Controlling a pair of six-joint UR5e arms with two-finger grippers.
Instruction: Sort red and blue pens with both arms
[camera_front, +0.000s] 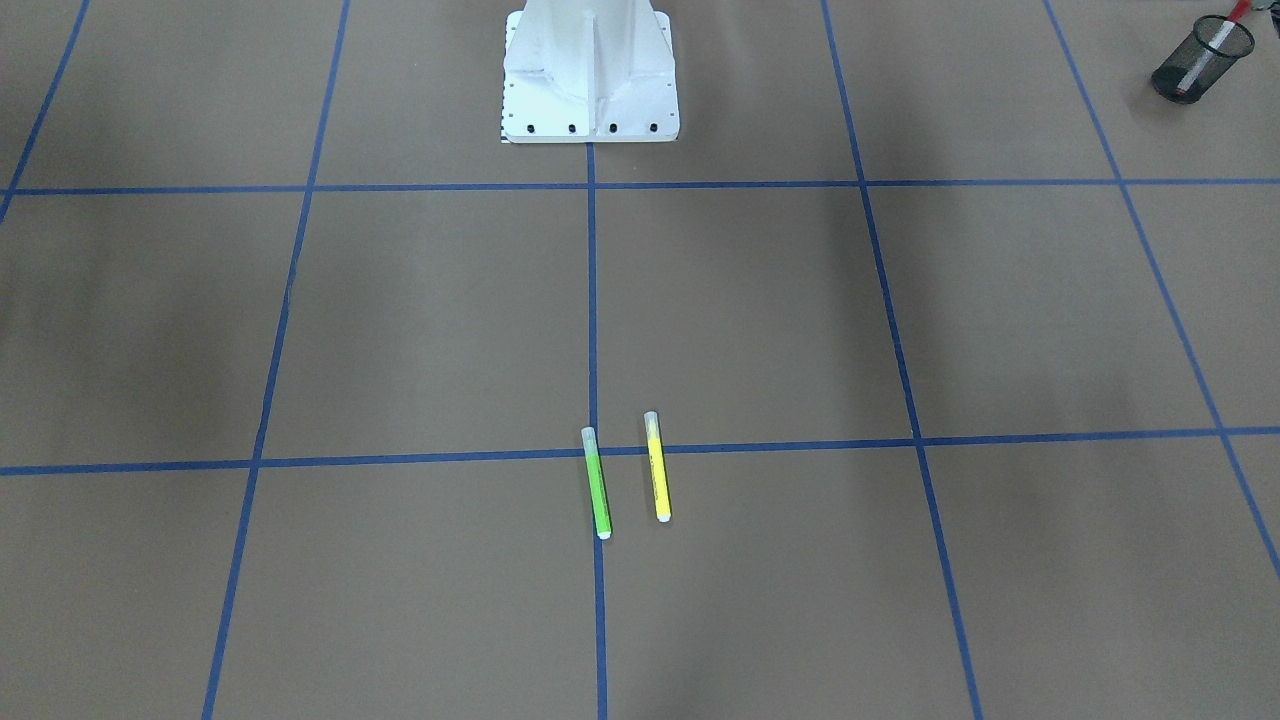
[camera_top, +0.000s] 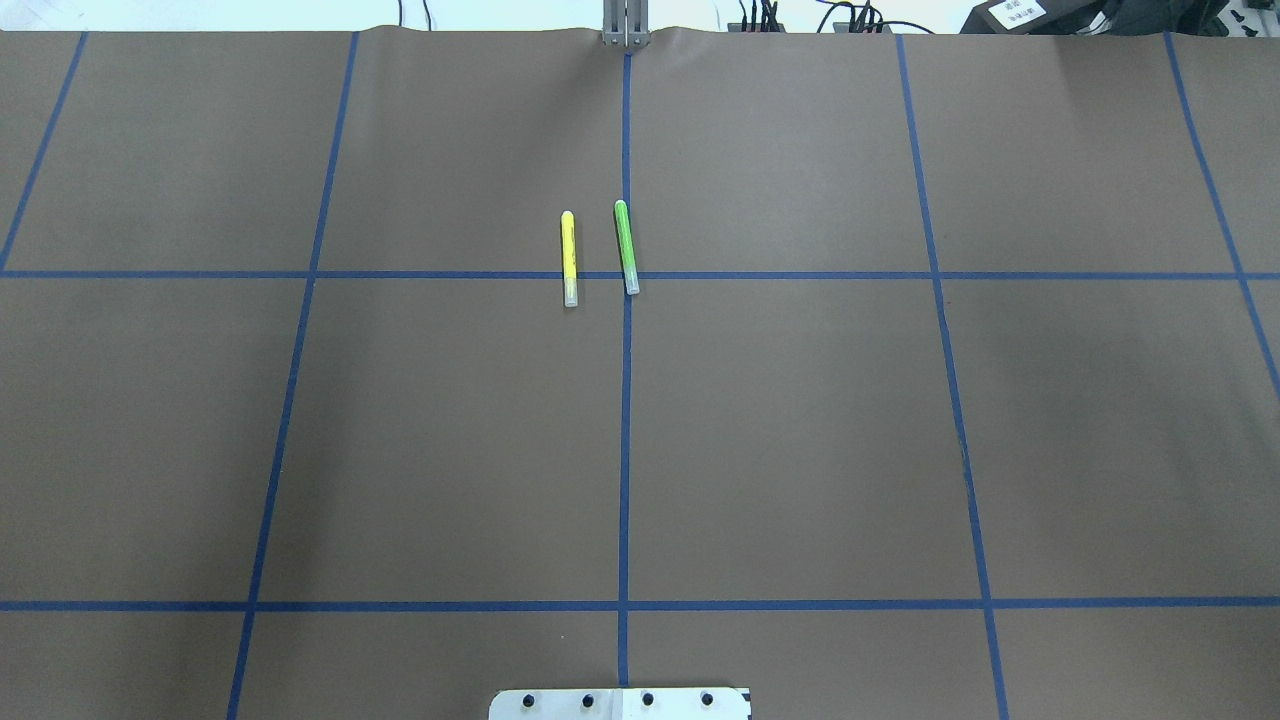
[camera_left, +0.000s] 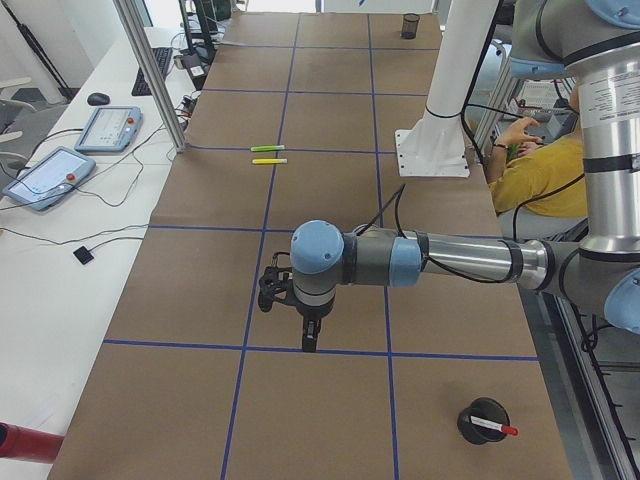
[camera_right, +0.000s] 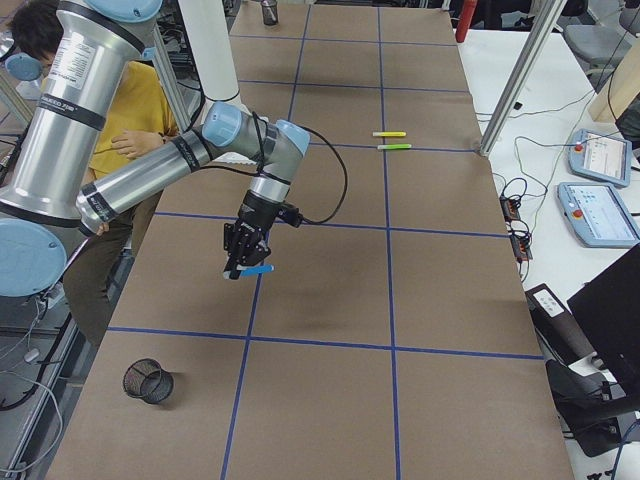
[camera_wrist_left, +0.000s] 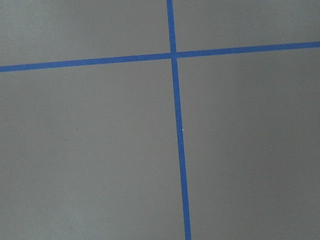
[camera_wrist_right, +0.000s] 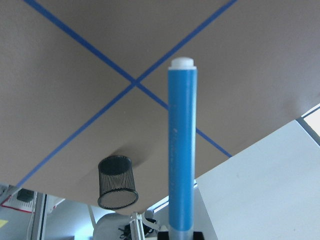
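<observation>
The blue pen (camera_wrist_right: 181, 150) is held roughly level in my right gripper (camera_right: 240, 266), which is shut on it; in the exterior right view the blue pen (camera_right: 257, 269) hangs a little above the brown table. A black mesh cup (camera_wrist_right: 117, 182) stands beyond it. The red pen (camera_left: 492, 427), white-barrelled, lies slanted in another mesh cup (camera_left: 483, 420) near my left arm; the front-facing view shows this red pen (camera_front: 1238, 11) and mesh cup (camera_front: 1200, 62) at the top right corner. My left gripper (camera_left: 308, 345) points down over a blue tape line, and I cannot tell whether it is open or shut.
A green marker (camera_top: 626, 245) and a yellow marker (camera_top: 568, 255) lie side by side mid-table. The white pedestal (camera_front: 590, 80) stands at the robot's edge. A person in a yellow shirt (camera_left: 540, 170) sits behind the robot. Tablets (camera_left: 108, 127) lie on the side bench.
</observation>
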